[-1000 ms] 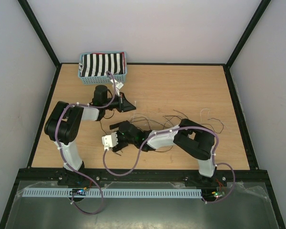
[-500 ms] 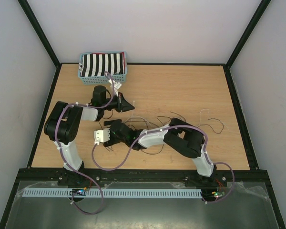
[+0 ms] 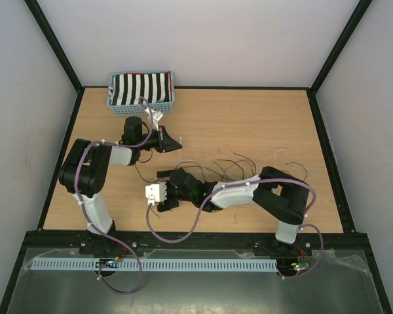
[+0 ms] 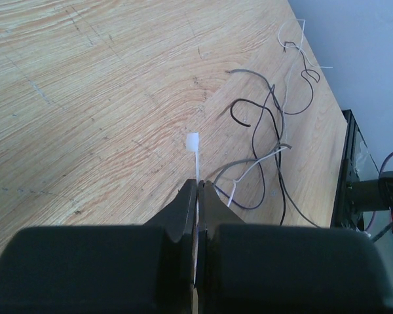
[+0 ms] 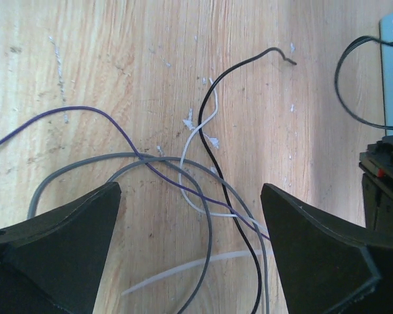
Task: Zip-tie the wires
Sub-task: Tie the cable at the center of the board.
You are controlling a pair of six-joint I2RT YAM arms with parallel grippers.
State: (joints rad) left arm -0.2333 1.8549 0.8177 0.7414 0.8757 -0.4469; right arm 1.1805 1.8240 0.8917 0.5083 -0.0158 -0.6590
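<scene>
Overhead, pale walls (image 3: 203, 39) box a wooden bench (image 3: 249, 118) (scuffed); left gripper (image 4: 198, 190) pinches a zip tie (image 4: 192, 140), right gripper (image 5: 190, 193) splayed over the wires (image 5: 201, 127).

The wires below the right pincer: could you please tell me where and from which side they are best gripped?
Probably take the wires where the grey, purple, white and black strands cross, coming straight down from above: they lie flat on the table, and the open right pincer straddles that crossing.

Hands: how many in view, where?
2. Left hand, shut on a white zip tie, near the far-left basket; right hand, open, over the wires.
</scene>
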